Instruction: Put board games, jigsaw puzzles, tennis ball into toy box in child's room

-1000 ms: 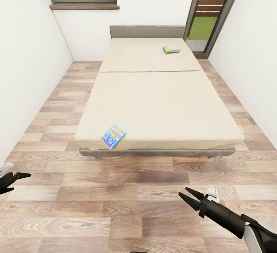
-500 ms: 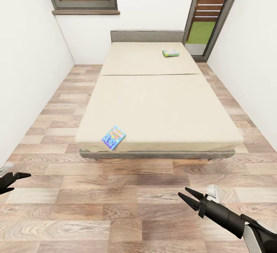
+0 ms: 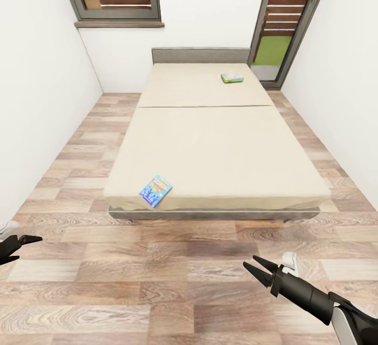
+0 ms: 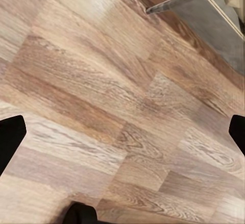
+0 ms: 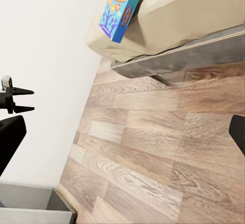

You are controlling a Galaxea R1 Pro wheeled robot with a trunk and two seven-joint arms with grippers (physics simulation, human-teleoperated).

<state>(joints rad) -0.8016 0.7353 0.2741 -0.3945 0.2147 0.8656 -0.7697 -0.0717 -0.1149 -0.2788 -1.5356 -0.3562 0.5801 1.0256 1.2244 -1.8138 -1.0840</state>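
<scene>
We note wood plank floor (image 3: pixel 157 277) underfoot, white walls (image 3: pixel 37 98) either side. Wide low bed with beige mattress and grey frame (image 3: pixel 215 146) ahead. Mostly blue flat board game box (image 3: pixel 155 191) lies at mattress's near left corner; green-edged flat board game box (image 3: pixel 232 77) near headboard, right side. Right black gripper (image 3: pixel 253 266) over floor, fingers spread, empty. Left black gripper (image 3: pixel 32 239) at frame edge, fingers likewise spread, empty.

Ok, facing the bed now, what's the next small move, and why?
Probably roll closer to the bed's near-left corner: the blue board game lies there at the mattress edge, and both the left gripper and right gripper hang open over bare floor short of it.
</scene>
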